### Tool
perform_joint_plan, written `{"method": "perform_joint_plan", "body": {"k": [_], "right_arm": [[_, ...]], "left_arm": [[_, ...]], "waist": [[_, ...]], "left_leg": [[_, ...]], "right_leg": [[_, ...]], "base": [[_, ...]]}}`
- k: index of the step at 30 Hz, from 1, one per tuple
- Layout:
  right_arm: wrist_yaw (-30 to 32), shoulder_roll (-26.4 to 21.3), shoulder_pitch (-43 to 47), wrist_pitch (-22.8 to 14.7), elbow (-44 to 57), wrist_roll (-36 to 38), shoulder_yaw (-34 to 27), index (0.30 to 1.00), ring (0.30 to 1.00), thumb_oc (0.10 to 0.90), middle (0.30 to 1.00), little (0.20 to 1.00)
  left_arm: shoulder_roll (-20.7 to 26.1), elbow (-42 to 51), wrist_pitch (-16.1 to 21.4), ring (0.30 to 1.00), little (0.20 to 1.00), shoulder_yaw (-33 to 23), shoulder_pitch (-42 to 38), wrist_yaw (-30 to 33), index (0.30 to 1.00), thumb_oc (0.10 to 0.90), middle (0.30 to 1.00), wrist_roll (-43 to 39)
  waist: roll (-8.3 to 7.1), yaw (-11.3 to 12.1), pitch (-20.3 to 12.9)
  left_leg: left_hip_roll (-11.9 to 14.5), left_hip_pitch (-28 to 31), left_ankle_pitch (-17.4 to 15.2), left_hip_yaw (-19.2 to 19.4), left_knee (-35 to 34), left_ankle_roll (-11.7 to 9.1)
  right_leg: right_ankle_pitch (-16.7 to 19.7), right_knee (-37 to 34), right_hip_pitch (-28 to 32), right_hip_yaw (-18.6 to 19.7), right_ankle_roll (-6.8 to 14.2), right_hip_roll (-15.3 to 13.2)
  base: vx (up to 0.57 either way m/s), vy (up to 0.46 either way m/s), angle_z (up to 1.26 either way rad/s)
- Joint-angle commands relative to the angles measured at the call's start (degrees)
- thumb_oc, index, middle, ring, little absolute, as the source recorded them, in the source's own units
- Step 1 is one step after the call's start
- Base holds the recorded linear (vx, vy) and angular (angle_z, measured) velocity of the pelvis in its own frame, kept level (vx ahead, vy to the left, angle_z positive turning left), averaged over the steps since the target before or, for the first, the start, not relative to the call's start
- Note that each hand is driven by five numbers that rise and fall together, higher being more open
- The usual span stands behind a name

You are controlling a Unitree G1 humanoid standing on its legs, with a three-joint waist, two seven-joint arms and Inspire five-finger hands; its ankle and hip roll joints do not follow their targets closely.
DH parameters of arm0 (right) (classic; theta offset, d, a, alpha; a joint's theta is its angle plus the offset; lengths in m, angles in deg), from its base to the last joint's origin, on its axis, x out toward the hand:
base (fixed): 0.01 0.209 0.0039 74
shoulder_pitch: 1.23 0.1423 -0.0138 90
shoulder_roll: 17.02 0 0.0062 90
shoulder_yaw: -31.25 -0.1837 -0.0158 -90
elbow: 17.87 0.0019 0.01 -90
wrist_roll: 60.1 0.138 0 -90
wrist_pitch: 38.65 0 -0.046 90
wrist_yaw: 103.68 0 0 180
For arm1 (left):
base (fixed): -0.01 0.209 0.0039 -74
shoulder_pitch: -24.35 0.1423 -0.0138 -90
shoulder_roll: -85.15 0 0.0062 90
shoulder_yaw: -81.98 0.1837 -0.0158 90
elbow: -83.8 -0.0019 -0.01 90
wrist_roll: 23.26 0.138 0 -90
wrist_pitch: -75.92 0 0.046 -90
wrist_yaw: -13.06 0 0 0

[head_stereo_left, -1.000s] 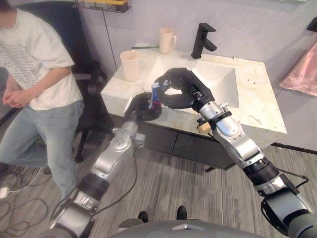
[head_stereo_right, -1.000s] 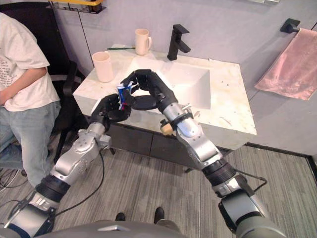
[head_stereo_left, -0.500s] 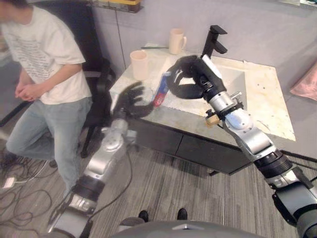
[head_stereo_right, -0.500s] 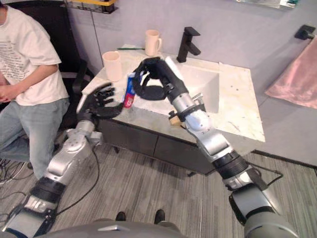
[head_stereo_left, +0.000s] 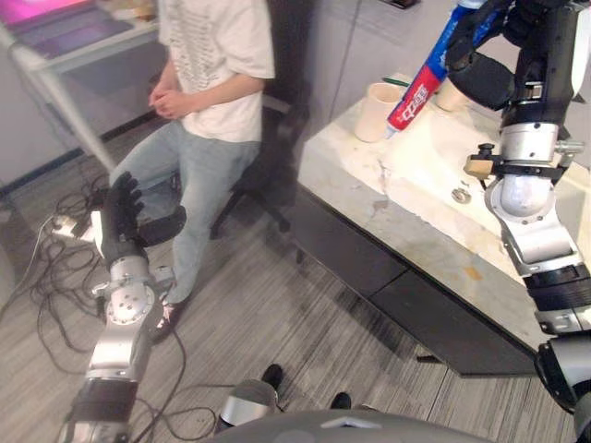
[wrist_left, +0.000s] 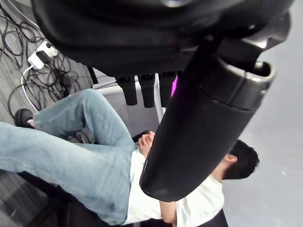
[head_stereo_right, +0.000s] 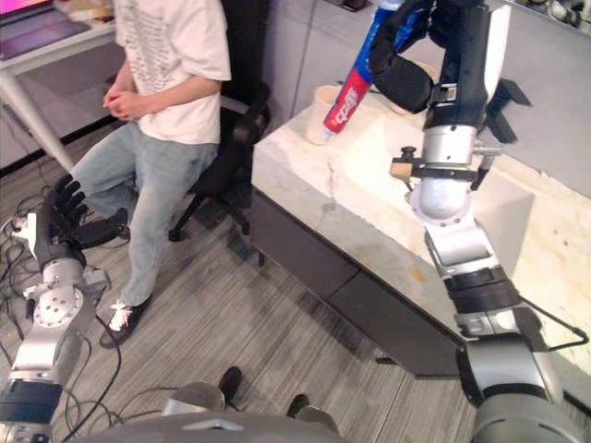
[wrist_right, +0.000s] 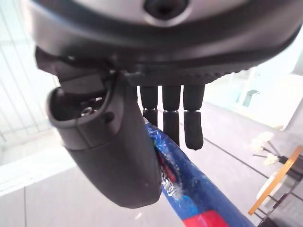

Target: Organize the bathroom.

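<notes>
1. You see one blue-and-red plastic toothpaste tube (head_stereo_left: pixel 423 72) held in the air at the far right of the scene, above the far left part of the white marble vanity countertop (head_stereo_left: pixel 388 198).
2. The right hand (head_stereo_left: pixel 494 55) is closed around the upper end of the tube. In the right wrist view its fingers (wrist_right: pixel 173 118) and thumb (wrist_right: pixel 111 146) pinch the blue end of the tube (wrist_right: pixel 189 198) between them.
3. The tube hangs tilted, its blue end up in the hand and its red end with the white tip pointing down and to the left.
4. Count two cream ceramic cups on the countertop. One cream cup (head_stereo_left: pixel 377 111) stands at the far left corner, just left of the tube's lower tip. The second cup (head_stereo_left: pixel 450 92) stands farther right, partly hidden behind the right hand.
5. One thin green stick-shaped item (head_stereo_left: pixel 397 82) lies on the counter beyond the first cup; you cannot tell what it is.
6. One black faucet (head_stereo_right: pixel 509 97) shows behind the right arm in the right eye view.
7. The left hand (head_stereo_left: pixel 125 217) is raised at the near left, over the grey wood-pattern floor (head_stereo_left: pixel 305 341), well apart from the vanity. Its fingers are straight and spread, and it holds nothing.
8. One person in a white T-shirt and blue jeans (head_stereo_left: pixel 208 83) sits on a black chair (head_stereo_left: pixel 272 157) at the far left, hands clasped.
</notes>
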Motion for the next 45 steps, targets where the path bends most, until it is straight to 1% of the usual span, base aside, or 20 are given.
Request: {"method": "perform_joint_plan", "body": {"k": [1,3,5,6,11,18,20,23,26,29,34,36,37,38,39,41,42,43,44,45], "right_arm": [[5.96,-4.77,10.21,-6.96,-1.34,-1.64,-3.53,0.3,0.3,0.4,0.3,0.3],[7.62,-5.61,9.93,-6.72,-2.22,-3.58,-3.32,0.3,0.3,0.4,0.3,0.3],[9.63,-6.45,9.41,-5.22,-2.93,-5.88,-3.59,0.3,0.3,0.4,0.3,0.3],[9.67,-6.5,9.39,-5.2,-3.0,-5.88,-3.58,0.3,0.3,0.4,0.3,0.3],[10.93,-9.18,11.11,-4.27,-6.24,-5.25,-3.0,0.3,0.3,0.4,0.3,0.3],[15.8,-11.06,12.36,-2.56,-7.28,-6.29,-2.71,0.3,0.3,0.4,0.3,0.3],[18.79,-11.42,12.67,-1.99,-7.07,-6.57,-3.19,0.3,0.3,0.4,0.3,0.3],[18.64,-11.18,12.4,-1.26,-6.2,-5.6,-3.94,0.3,0.3,0.4,0.3,0.3],[17.76,-10.63,10.72,-0.49,-4.43,-6.29,-4.27,0.3,0.3,0.4,0.3,0.3],[16.21,-10.58,8.91,0.77,-2.89,-6.31,-4.27,0.3,0.3,0.4,0.3,0.3],[16.93,-9.97,7.23,1.36,-2.75,-6.72,-4.91,0.3,0.3,0.4,0.3,0.3],[19.28,-9.79,7.19,1.41,-3.15,-7.99,-5.33,0.3,0.3,0.4,0.3,0.3],[21.43,-9.69,6.54,0.57,-3.12,-8.97,-5.8,0.3,0.3,0.4,0.3,0.3],[22.48,-9.52,6.25,0.38,-2.82,-10.08,-6.07,0.3,0.3,0.4,0.3,0.3],[24.27,-9.31,5.78,0.19,-2.37,-11.25,-6.62,0.3,0.3,0.4,0.3,0.3],[26.17,-8.79,5.1,-0.02,-1.61,-11.75,-7.24,0.3,0.3,0.4,0.3,0.3],[26.77,-8.51,4.97,-0.13,-1.43,-12.21,-7.34,0.3,0.3,0.4,0.3,0.3],[27.88,-7.55,5.62,-0.58,-1.69,-14.08,-7.02,0.3,0.3,0.4,0.3,0.3],[27.9,-7.37,6.03,-0.55,-1.75,-14.43,-6.86,0.3,0.3,0.4,0.3,0.3],[27.95,-7.0,6.5,0.21,-1.3,-14.85,-6.53,0.3,0.3,0.4,0.3,0.3]], "left_arm": [[2.88,4.75,8.11,0.9,0.9,2.71,-3.43,-2.66,0.9,0.8,0.9,0.74],[2.6,5.15,8.55,0.9,0.9,3.84,-3.17,-3.35,0.9,0.8,0.9,0.18],[2.69,5.69,9.16,0.9,0.9,4.97,-2.31,-4.39,0.9,0.8,0.9,-0.64],[2.71,5.65,9.26,0.9,0.9,5.01,-2.25,-4.48,0.9,0.8,0.9,-0.71],[2.89,5.12,10.52,0.9,0.9,7.37,-1.38,-6.0,0.9,0.8,0.9,-2.15],[3.43,5.23,9.64,0.9,0.9,9.15,-0.67,-6.07,0.9,0.8,0.9,-3.7],[3.36,5.77,9.2,0.9,0.9,9.57,-0.15,-5.8,0.9,0.8,0.9,-4.17],[3.24,5.59,9.22,0.9,0.9,10.08,-0.03,-5.62,0.9,0.8,0.9,-4.58],[2.85,5.4,8.65,0.9,0.9,10.12,-0.52,-6.26,0.9,0.8,0.9,-4.48],[2.56,4.81,8.43,0.9,0.9,9.92,-0.92,-6.23,0.9,0.8,0.9,-4.31],[2.31,5.37,7.63,0.9,0.9,9.61,-0.38,-6.12,0.9,0.8,0.9,-3.26],[2.37,5.24,7.48,0.9,0.9,9.73,0.04,-6.07,0.9,0.8,0.9,-3.27],[2.29,5.08,7.79,0.9,0.9,10.03,0.08,-6.3,0.9,0.8,0.9,-3.31],[2.32,4.98,8.02,0.9,0.9,10.2,0.0,-6.34,0.9,0.8,0.9,-3.34],[2.32,4.89,8.41,0.9,0.9,10.27,0.01,-6.89,0.9,0.8,0.9,-3.39],[2.21,4.47,8.67,0.9,0.9,10.55,-0.41,-7.64,0.9,0.8,0.9,-3.75],[2.22,4.27,8.77,0.9,0.9,10.68,-0.64,-7.83,0.9,0.8,0.9,-3.96],[2.37,3.51,9.25,0.9,0.9,10.81,-1.46,-8.61,0.9,0.8,0.9,-4.13],[2.49,3.45,9.4,0.9,0.9,10.78,-1.55,-8.86,0.9,0.8,0.9,-4.03],[2.52,3.94,8.98,0.9,0.9,10.73,-1.67,-8.93,0.9,0.8,0.9,-4.13]], "waist": [[0.27,-2.35,-7.01],[0.01,-3.35,-6.7],[-0.3,-3.87,-6.04],[-0.25,-3.85,-6.01],[-1.87,-3.64,-6.77],[-2.06,-3.95,-8.09],[-2.12,-3.97,-8.39],[-2.21,-4.11,-8.35],[-2.4,-4.1,-7.73],[-2.31,-4.57,-7.96],[-1.99,-4.8,-8.09],[-1.72,-4.9,-8.14],[-1.78,-5.05,-7.65],[-1.88,-5.04,-7.31],[-2.06,-4.77,-6.27],[-2.07,-4.51,-5.1],[-1.98,-4.45,-4.82],[-1.59,-4.15,-4.24],[-1.3,-4.07,-4.26],[-0.85,-3.9,-4.42]], "left_leg": [[-2.87,0.77,-3.88,-0.4,0.33,2.55],[-3.64,1.1,-4.82,-1.61,0.82,2.69],[-3.72,1.47,-5.36,-2.26,1.62,2.9],[-3.62,1.62,-5.43,-2.28,1.58,2.89],[-2.7,1.48,-5.17,-0.97,1.39,2.0],[-1.28,1.61,-6.24,1.27,2.23,0.89],[-0.59,1.45,-6.77,2.01,3.17,0.34],[-0.23,1.15,-7.09,2.24,4.86,-0.23],[-0.3,-0.4,-5.7,0.99,9.38,-0.77],[-0.12,-0.46,-4.96,0.4,10.35,-1.06],[-0.19,-0.63,-4.16,-0.04,12.03,-1.39],[0.17,-0.85,-2.85,0.51,14.27,-2.16],[0.41,-2.91,-0.1,1.87,19.3,-2.66],[0.3,-3.89,0.59,2.19,21.63,-2.72],[-0.49,-6.52,0.45,3.21,28.41,-2.44],[-1.04,-10.26,0.64,3.84,31.89,-1.73],[-0.93,-11.17,0.46,4.06,31.55,-1.57],[0.04,-11.92,-0.45,4.65,25.82,-1.59],[0.47,-11.76,-0.63,4.69,22.96,-1.76],[1.22,-11.5,0.22,4.9,16.59,-2.25]], "right_leg": [[3.73,-6.82,-2.14,5.37,0.8,3.94],[7.09,-10.12,-4.05,9.18,1.37,5.73],[9.04,-9.51,-5.98,10.97,1.54,6.5],[8.93,-9.51,-5.84,10.92,1.48,6.58],[8.44,-12.93,-2.19,10.25,0.43,6.94],[6.02,-13.25,-0.1,9.68,-0.55,7.0],[5.15,-13.25,0.47,9.45,-1.13,7.22],[4.57,-13.25,1.02,9.13,-1.72,7.36],[3.62,-12.45,1.76,8.43,-2.71,7.61],[2.55,-11.6,1.84,8.21,-3.37,8.17],[2.04,-11.63,2.23,8.76,-4.04,8.72],[1.63,-12.06,2.8,8.75,-4.82,9.3],[1.44,-12.02,3.34,8.48,-5.28,9.3],[1.36,-11.95,3.5,8.39,-5.52,9.23],[0.99,-11.43,4.16,8.15,-5.96,9.0],[1.06,-10.48,4.28,8.17,-6.02,8.8],[0.97,-10.23,4.32,8.22,-5.97,8.85],[0.22,-9.93,4.86,8.59,-5.69,9.06],[-0.07,-9.99,5.11,8.57,-5.54,9.16],[-0.48,-10.34,5.76,8.49,-5.51,9.37]], "base": [[0.11,-0.079,0.41],[0.14,-0.107,0.57],[0.15,-0.12,0.6],[0.16,-0.136,0.73],[0.13,-0.11,0.34],[0.13,-0.074,0.02],[0.16,-0.115,-0.07],[0.13,-0.102,0.11],[0.07,-0.088,0.06],[0.12,-0.116,0.17],[0.09,-0.076,0.03],[0.11,-0.085,-0.01],[0.06,-0.063,0.03],[0.08,-0.084,0.04],[0.07,-0.066,0.12],[0.03,-0.036,0.18],[0.08,0.0,0.18],[0.13,0.038,0.14],[0.2,0.088,0.09],[0.16,0.094,-0.01]]}}
